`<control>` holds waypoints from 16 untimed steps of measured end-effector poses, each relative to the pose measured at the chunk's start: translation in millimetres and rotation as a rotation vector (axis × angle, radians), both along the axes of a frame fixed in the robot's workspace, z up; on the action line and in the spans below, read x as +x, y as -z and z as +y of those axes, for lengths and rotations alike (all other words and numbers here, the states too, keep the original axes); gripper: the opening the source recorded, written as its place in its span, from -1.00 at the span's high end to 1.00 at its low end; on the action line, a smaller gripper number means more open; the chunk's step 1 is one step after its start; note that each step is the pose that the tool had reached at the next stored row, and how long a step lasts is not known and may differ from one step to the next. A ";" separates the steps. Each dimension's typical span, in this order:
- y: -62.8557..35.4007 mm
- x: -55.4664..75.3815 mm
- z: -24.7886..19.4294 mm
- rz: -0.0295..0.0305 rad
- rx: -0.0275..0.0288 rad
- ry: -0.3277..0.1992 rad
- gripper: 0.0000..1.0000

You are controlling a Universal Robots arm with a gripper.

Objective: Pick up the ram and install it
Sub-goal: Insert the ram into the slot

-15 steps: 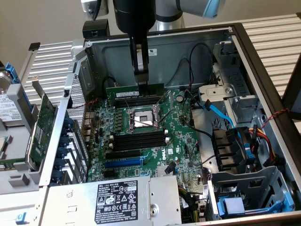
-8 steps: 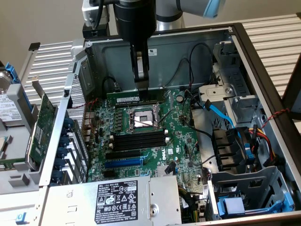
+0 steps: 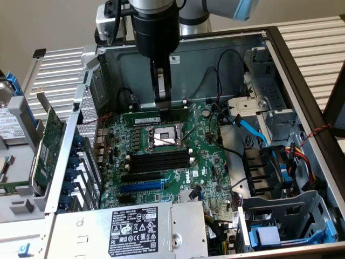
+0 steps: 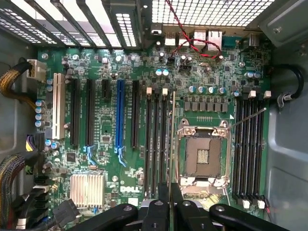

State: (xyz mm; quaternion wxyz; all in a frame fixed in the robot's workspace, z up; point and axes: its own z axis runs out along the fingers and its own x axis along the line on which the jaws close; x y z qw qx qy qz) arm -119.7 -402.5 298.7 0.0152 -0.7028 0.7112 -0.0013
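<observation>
Exterior view: the hand (image 3: 163, 103) grips the ram (image 3: 146, 117), so pickup is done. The ram lies lengthwise just beside the socket (image 3: 164, 138); whether it is seated I cannot tell.

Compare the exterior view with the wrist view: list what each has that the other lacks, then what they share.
Exterior view adds: the robot arm, the labelled power supply and a green expansion card outside the case. Wrist view adds: a white slot. Shared: the gripper shut on the ram, the CPU socket and the blue slot.
</observation>
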 end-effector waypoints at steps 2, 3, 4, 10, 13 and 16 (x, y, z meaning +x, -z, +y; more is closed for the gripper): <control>2.8 0.0 -0.9 0.0000 -0.0001 0.001 0.73; 4.0 0.0 -1.5 0.0000 -0.0001 0.001 0.73; 4.8 0.0 -2.5 0.0001 -0.0003 0.001 0.73; 8.6 -0.1 -6.5 0.0000 0.0000 0.004 0.73; 9.7 0.0 -7.7 0.0001 -0.0002 0.004 0.73; 11.4 -0.1 -8.4 0.0000 -0.0001 0.005 0.73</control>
